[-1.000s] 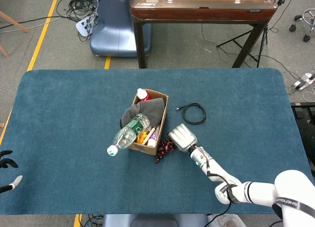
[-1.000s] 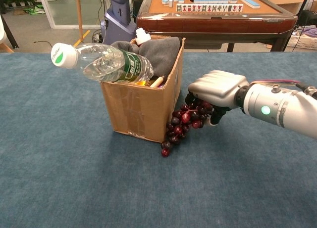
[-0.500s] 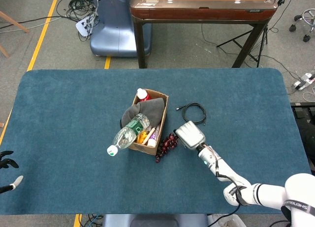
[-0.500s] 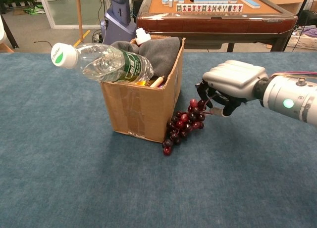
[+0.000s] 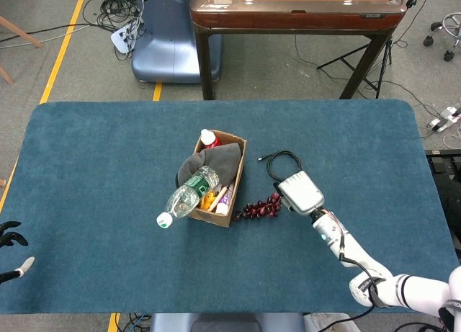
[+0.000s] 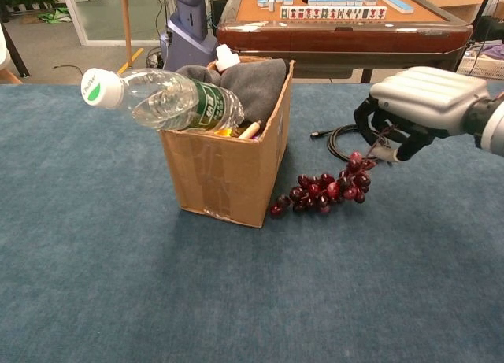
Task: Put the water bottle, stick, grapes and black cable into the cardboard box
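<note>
The cardboard box (image 5: 230, 218) (image 6: 224, 178) stands mid-table. The water bottle (image 5: 186, 195) (image 6: 169, 101) lies across its near rim, cap sticking out to the left. A pale stick (image 6: 250, 130) (image 5: 220, 197) leans inside the box. My right hand (image 5: 301, 191) (image 6: 421, 103) hangs right of the box and pinches the stem of the dark red grapes (image 5: 261, 208) (image 6: 327, 191). The bunch trails down to the left, its low end near the box's corner. The black cable (image 5: 284, 163) (image 6: 345, 140) lies coiled behind the hand. My left hand (image 5: 10, 240) shows at the far left edge, holding nothing.
A grey cloth (image 6: 256, 83) (image 5: 209, 163) and a white-capped red bottle (image 5: 208, 138) (image 6: 227, 57) also fill the box. Behind the blue table (image 5: 108, 152) stand a wooden mahjong table (image 5: 295, 8) and a blue machine base (image 5: 166, 37).
My right hand has risen and moved right, away from the box, drawing the grapes along by the stem. The bunch now stretches out sideways. Box, bottle and cable stayed put.
</note>
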`<state>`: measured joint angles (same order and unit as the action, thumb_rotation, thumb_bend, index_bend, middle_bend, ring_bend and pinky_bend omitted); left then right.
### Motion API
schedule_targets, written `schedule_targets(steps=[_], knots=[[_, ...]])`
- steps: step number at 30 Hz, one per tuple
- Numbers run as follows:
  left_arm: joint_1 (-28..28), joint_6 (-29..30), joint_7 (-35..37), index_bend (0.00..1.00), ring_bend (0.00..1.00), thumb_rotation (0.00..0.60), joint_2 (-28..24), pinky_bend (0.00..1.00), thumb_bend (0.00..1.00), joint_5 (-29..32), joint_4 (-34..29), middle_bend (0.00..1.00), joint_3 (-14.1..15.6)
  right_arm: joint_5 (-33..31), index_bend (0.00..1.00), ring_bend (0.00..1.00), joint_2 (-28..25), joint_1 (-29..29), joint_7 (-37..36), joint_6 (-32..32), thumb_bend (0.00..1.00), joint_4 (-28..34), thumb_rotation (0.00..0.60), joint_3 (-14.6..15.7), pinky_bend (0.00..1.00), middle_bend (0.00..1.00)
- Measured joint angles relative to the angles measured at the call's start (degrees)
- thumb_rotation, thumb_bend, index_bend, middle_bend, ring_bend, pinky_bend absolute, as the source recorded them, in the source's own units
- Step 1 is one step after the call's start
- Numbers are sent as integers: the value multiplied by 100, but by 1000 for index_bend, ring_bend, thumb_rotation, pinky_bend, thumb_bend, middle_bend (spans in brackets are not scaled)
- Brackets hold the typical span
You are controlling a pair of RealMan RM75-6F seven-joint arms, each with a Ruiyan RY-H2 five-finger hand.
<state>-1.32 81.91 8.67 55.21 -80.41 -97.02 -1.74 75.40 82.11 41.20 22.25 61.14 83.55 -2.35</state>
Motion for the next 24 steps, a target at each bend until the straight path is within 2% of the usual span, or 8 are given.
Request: schedule_targets(steps=[10, 24], knots=[[-34, -71, -106, 503, 400, 600, 55, 666, 193, 19, 28, 232, 11, 447, 740, 750, -620, -414, -359, 556, 477, 432, 600, 27, 823, 814], [-54, -113, -175, 503, 401, 600, 94, 666, 194, 57, 46, 233, 13, 701, 742, 753, -1050, -542, -506, 973, 478, 1014, 600, -456, 824, 815]])
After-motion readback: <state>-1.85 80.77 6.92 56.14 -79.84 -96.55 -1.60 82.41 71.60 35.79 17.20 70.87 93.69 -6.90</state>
